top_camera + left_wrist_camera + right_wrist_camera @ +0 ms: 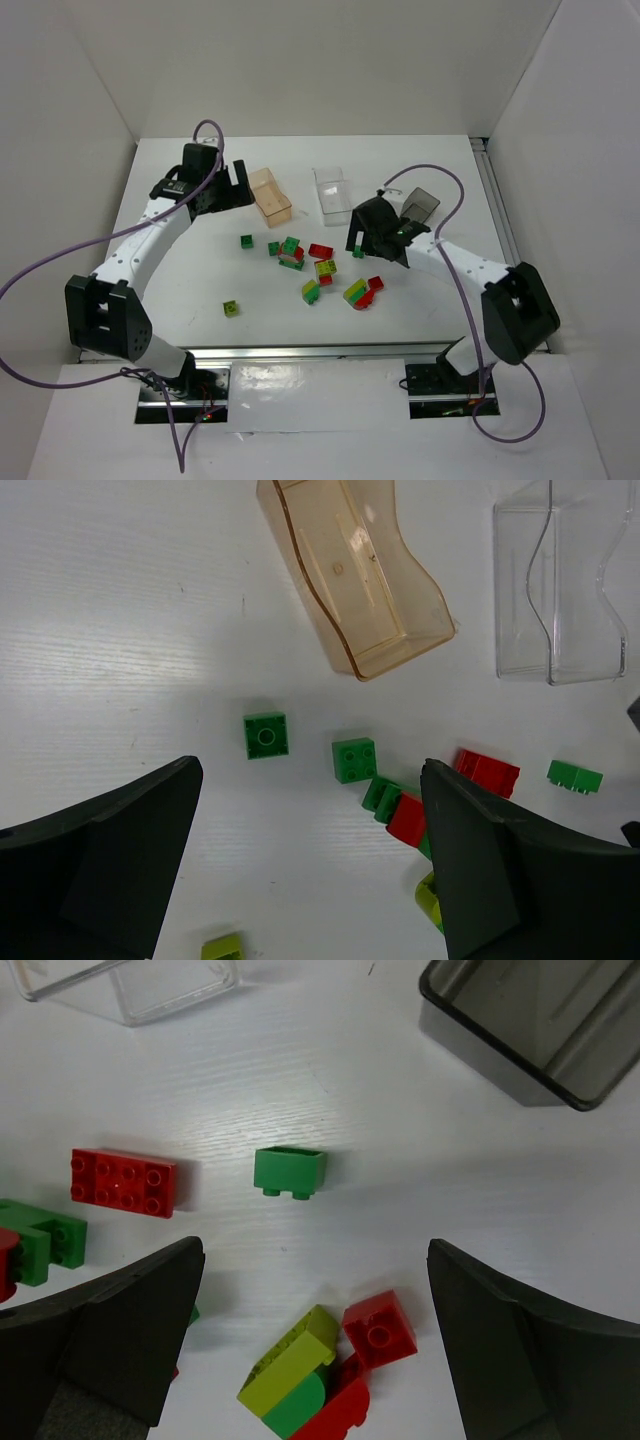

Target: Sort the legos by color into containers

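Several legos lie scattered mid-table: a green brick [246, 241], a red one [320, 250], a yellow-green one [231, 308] and mixed stacks [358, 293]. At the back stand three containers: orange [270, 193], clear [331, 195] and dark grey [421, 205]. My left gripper [232, 190] hovers open beside the orange container [355, 570], over bare table, with two green bricks [266, 734] [355, 759] just ahead. My right gripper [315, 1255] is open above a lone green brick, near a yellow-green, green and red stack [305, 1380].
White walls close in the table on the left, back and right. A metal rail [495, 200] runs along the right edge. Purple cables loop over both arms. In the right wrist view a red flat brick [124, 1182] lies at the left.
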`<state>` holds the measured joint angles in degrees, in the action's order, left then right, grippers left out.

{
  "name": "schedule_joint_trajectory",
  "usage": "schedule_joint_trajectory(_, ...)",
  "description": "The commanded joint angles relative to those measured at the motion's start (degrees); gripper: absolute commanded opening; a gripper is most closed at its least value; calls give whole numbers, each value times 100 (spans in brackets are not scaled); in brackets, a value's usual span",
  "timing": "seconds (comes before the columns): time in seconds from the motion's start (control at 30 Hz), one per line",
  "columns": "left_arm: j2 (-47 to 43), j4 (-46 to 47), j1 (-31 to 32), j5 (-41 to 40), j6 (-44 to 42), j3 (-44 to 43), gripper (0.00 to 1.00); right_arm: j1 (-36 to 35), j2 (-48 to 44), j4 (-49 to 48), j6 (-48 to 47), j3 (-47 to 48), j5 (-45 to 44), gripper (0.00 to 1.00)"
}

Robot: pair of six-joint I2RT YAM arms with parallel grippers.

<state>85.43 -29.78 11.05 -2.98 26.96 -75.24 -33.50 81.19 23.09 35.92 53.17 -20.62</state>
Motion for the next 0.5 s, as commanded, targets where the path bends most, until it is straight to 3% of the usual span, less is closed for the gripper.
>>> schedule_joint_trajectory(0.0,-220,156,3,263,-103,1,100,-17,711,-428,-156,492,173,100)
schedule_joint_trajectory(0.13,-220,209,3,570,-156,62,100,-17,1434,-481,-51,747,112,100)
schedule_joint_trajectory(0.3,-97,209,3,571,-156,115,97,36,1926,-692,55,809,6,90)
schedule_joint_trajectory(0.47,18,209,3,571,-156,115,96,36,2200,-806,108,862,6,69)
